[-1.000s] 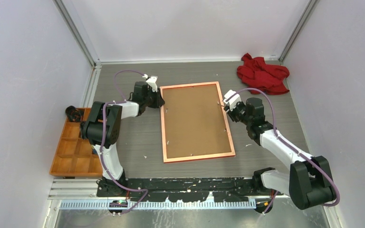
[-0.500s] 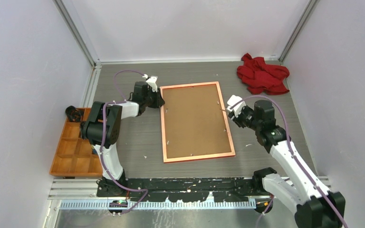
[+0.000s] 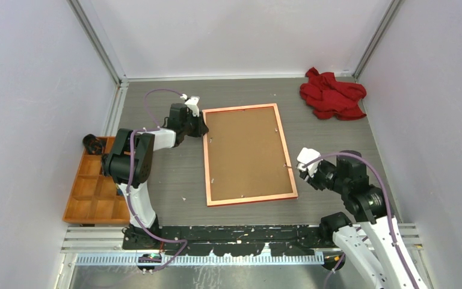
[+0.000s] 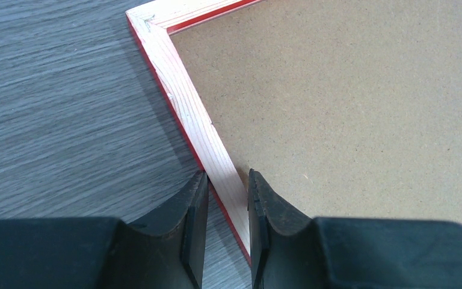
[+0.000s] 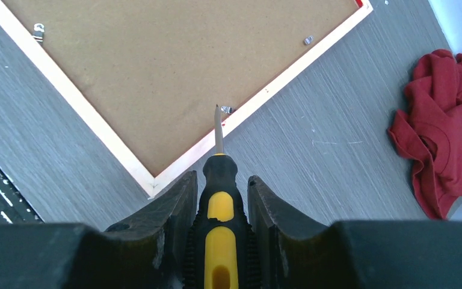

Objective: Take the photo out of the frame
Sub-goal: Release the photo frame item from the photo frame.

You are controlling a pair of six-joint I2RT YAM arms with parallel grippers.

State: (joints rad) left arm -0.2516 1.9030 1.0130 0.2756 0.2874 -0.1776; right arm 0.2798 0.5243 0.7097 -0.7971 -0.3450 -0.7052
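Right gripper, closed on a screwdriver, aims its tip at a clip just ahead on the frame right rail; left gripper pinches the frame's left rail.

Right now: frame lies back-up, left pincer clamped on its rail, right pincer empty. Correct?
Not quite. The right pincer is not empty: the right wrist view shows it shut on a black-and-yellow screwdriver, its tip close to a small metal clip. The rest stands: the frame lies back-up, and the left pincer is clamped on its rail.
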